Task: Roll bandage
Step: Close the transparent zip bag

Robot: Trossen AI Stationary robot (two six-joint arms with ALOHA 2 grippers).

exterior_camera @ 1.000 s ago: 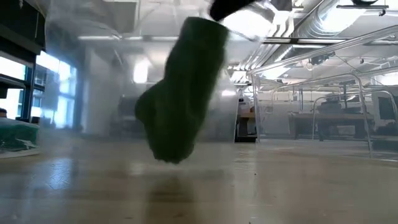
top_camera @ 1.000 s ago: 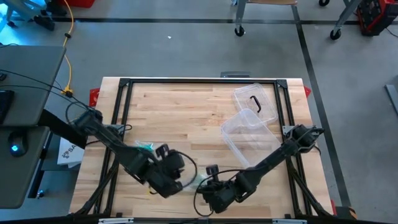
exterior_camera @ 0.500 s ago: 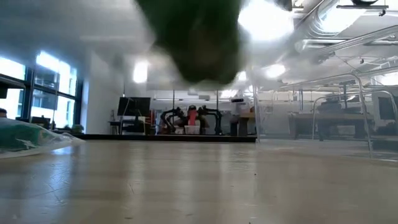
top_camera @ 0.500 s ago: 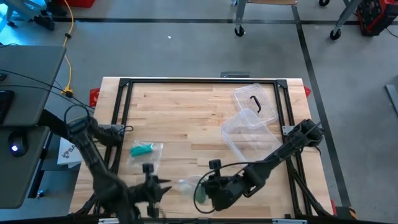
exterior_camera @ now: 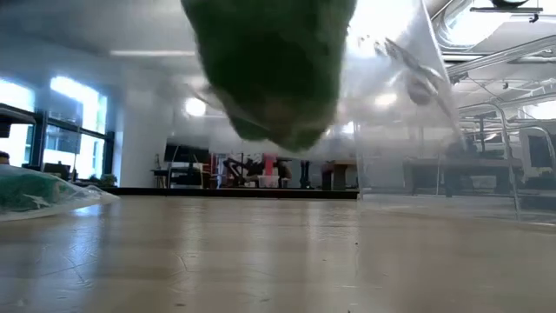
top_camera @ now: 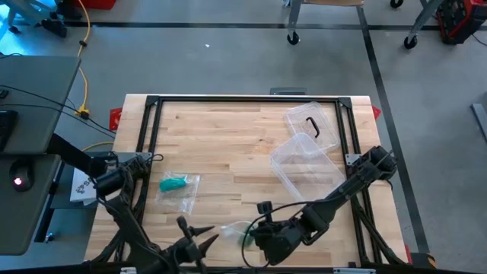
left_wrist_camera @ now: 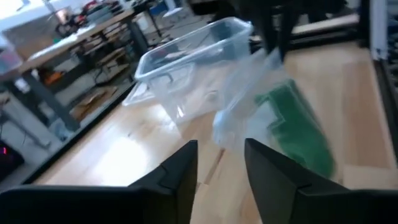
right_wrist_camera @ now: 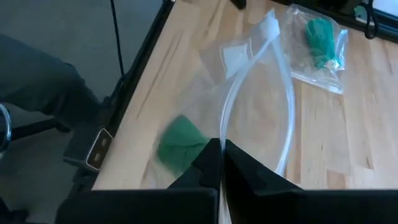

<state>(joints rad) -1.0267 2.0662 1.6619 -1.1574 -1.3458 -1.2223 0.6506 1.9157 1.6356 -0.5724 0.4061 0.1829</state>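
Note:
A clear plastic bag [right_wrist_camera: 249, 93] with a green bandage [right_wrist_camera: 179, 148] inside hangs near the table's near edge, and my right gripper [top_camera: 256, 234] is shut on it. In the low view the green bandage [exterior_camera: 271, 69] hangs above the tabletop. My left gripper [top_camera: 195, 240] stands open just left of the bag, near the near edge. Its fingers [left_wrist_camera: 180, 171] point at the bag [left_wrist_camera: 273, 106] with nothing between them. A second clear bag [top_camera: 178, 186] holding a teal bandage [right_wrist_camera: 319, 36] lies flat on the table at the left. My right gripper pinches the clear bag's plastic at its rim [right_wrist_camera: 221, 134] between its two shut fingers, slanting down from the table's right. The bag's mouth gapes open beyond the fingers. The bag is lifted clear of the table, and the green bandage sags in its lower part.
A clear plastic container [top_camera: 303, 161] and its lid [top_camera: 312, 125] lie at the table's far right. A black frame [top_camera: 243, 100] runs around the wooden top. Bare wood lies in the middle and the far left.
My left gripper has swung away from the bag toward the table's near left edge, sinking and turning about. My right gripper has risen a little. The bag with the green bandage, which reached down to the tabletop, now hangs clear of it.

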